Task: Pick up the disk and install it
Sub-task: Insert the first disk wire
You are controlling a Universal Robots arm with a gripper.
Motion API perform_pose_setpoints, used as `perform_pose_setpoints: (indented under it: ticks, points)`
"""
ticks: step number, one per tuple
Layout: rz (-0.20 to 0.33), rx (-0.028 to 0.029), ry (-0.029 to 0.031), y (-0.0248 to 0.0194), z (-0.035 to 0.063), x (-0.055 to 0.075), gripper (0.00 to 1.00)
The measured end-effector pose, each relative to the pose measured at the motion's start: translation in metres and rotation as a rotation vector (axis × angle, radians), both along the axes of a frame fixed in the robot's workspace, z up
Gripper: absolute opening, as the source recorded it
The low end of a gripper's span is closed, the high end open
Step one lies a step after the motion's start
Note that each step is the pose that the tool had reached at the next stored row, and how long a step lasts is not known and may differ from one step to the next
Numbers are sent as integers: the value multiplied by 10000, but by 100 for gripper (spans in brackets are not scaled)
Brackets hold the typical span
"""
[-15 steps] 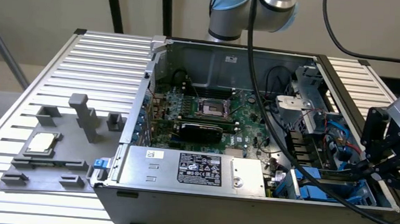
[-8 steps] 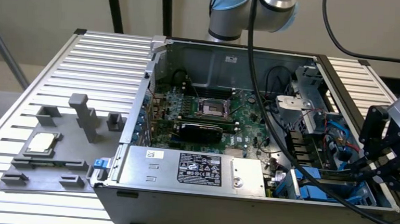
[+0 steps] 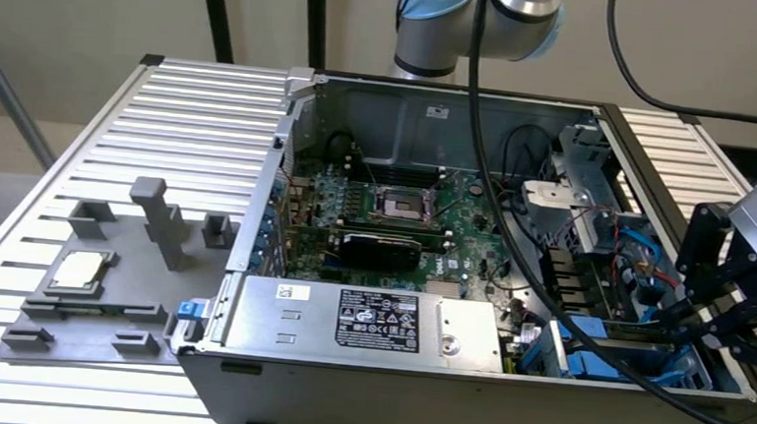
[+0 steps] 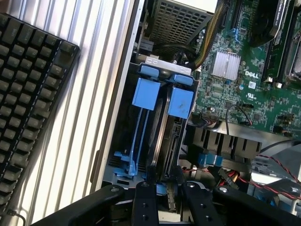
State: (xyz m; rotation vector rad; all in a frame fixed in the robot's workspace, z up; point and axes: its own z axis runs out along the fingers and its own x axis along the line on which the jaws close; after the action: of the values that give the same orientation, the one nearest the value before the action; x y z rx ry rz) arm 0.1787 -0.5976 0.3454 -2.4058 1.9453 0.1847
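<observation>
If the disk (image 3: 627, 333) tilts while standing edge-up in the drive bay (image 3: 645, 371) at the exterior view's near right, its blue rails could jam, since the gripper (image 3: 711, 326) holds only one end. On the wrist view, narrowly parted fingers (image 4: 145, 197) clasp the disk's edge, beside a second blue carrier (image 4: 143, 94).

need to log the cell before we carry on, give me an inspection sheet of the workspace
surface: ribbed metal table, carrying the open computer case
job's things: disk on edge in the case's drive bay, beside another blue carrier
clutter: CPU chip on a grey fixture tray; keyboard beside the case
grippers: tool at the disk's end
cables: black cables hang across the open case
surroundings: plain wall, black stand legs behind the table
</observation>
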Motion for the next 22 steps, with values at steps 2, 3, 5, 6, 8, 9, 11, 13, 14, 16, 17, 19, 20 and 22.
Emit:
perform_pose_setpoints:
  ticks: [2,3,5,6,8,9,11,13,14,16,17,19,20,22]
  points:
    - [10,3,0,1,-2,0,28]
    - [14,5,0,2,-2,0,28]
    - [22,12,0,4,-4,0,25]
    - [25,16,0,6,-4,-1,25]
    - [32,29,1,7,-4,0,18]
    - [36,39,1,7,-4,0,18]
    - [42,64,0,8,-4,0,18]
    - [46,78,0,8,-5,0,18]
    - [47,80,0,8,-4,0,20]
    - [47,81,-1,9,21,0,26]
    - [47,79,0,9,49,0,32]
    - [46,80,0,9,122,-1,38]
    - [47,81,0,9,153,-1,38]
    - [47,108,0,9,162,0,38]
